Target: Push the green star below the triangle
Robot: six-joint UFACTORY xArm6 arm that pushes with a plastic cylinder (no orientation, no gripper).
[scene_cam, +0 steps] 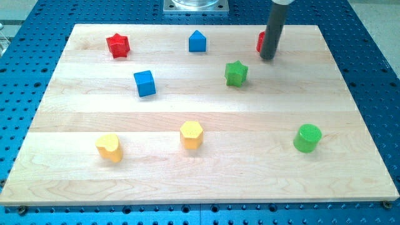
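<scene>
The end effector, a bare rod with nothing to open or hold, has its tip [267, 58] at upper right of the frame. The green star [236, 73] lies just lower-left of it on the desk [350, 112].

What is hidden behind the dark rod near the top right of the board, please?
A red block shows at the rod's left edge; only a sliver is visible, so its shape cannot be made out. My tip rests just below it, up and right of the green star.
</scene>
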